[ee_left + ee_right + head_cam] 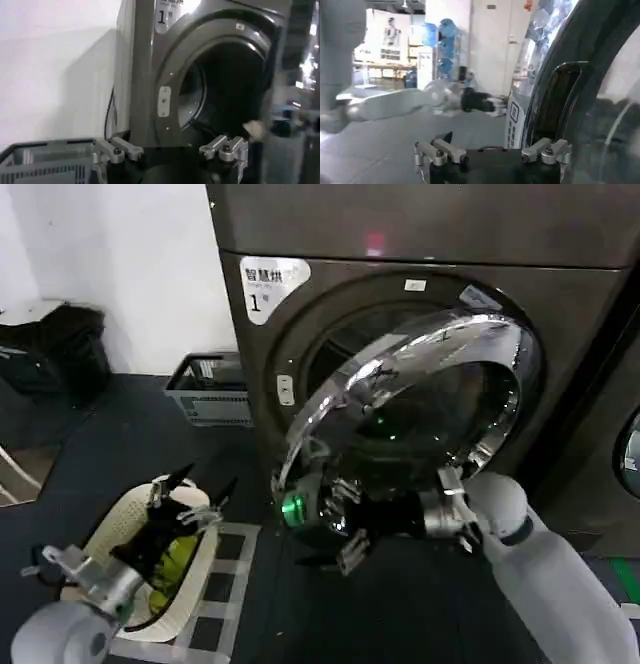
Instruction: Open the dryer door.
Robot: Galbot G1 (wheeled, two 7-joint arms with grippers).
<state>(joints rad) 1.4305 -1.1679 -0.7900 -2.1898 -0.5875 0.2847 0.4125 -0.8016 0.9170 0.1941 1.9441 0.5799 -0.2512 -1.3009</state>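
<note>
— What do your arms look like from the head camera?
— Smooth white rounded shells. Your right arm (560,574), at five o'clock, has a dark band and a silver bracket before a black wrist with a green light.
— And the grippers?
— Your left gripper (195,496), at eight o'clock, has black fingers on silver screwed linkages.

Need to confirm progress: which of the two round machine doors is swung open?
The dryer door on the dryer with the "1" sticker, swung outward beside the right hand; the neighbouring machine's window sits flush.
</note>
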